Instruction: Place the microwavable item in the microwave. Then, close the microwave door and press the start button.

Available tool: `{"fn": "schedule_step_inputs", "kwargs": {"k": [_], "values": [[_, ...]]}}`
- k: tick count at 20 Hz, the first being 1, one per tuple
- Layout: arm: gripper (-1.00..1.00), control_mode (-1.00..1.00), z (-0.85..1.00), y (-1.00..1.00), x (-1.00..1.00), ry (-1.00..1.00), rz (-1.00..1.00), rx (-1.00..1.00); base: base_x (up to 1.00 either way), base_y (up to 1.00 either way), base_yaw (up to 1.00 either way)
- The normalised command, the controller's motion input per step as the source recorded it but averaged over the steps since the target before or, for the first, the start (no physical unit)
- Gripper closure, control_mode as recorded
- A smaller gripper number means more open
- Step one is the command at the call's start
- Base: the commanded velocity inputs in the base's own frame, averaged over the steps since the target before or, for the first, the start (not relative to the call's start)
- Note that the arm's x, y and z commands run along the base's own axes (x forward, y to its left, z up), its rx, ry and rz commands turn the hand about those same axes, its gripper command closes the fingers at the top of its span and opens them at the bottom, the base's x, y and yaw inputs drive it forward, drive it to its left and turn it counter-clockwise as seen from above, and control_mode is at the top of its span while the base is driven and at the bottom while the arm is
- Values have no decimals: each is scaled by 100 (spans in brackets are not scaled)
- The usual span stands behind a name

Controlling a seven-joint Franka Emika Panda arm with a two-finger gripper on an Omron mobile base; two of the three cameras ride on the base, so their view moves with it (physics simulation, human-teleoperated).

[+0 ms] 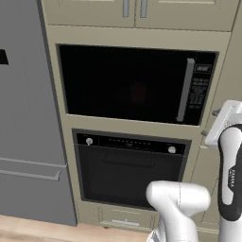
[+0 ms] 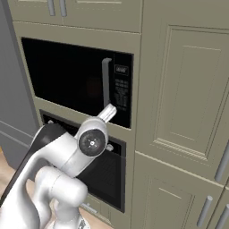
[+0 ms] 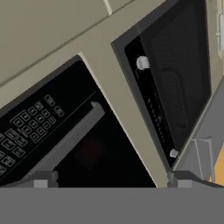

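Closed microwave door, a flat glossy black panel, with the claw held just short of it. I see the two dark fingertips standing far apart, gripping nothing. Between and just ahead of them lies the vertical silver bar handle, a smooth square-edged rod; beyond it, toward one fingertip, sits the keypad of small raised buttons. Behind the dark glass I make out a faint reddish glow, which I judge to be the microwavable item already inside the microwave, though its outline is too dim to confirm. Toward the other fingertip is the black oven with round silver knobs, set in matte beige cabinetry. Risk, as I judge it: the wide fingers could strike the handle or a neighbouring key instead of the start button, since the buttons sit closely packed.
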Motion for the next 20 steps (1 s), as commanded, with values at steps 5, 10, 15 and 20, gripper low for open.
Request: {"fn": "schedule_step_inputs", "kwargs": {"k": [5, 10, 15, 20], "values": [[-100, -100, 0, -20, 45, 0, 0, 7, 0, 0, 0], [-100, -100, -17, -9, 47, 0, 0, 6, 0, 0, 0], [-100, -100, -23, 0, 48, 0, 0, 2, 0, 0, 0], [-100, -100, -18, 0, 37, 0, 0, 2, 0, 0, 0]]}}
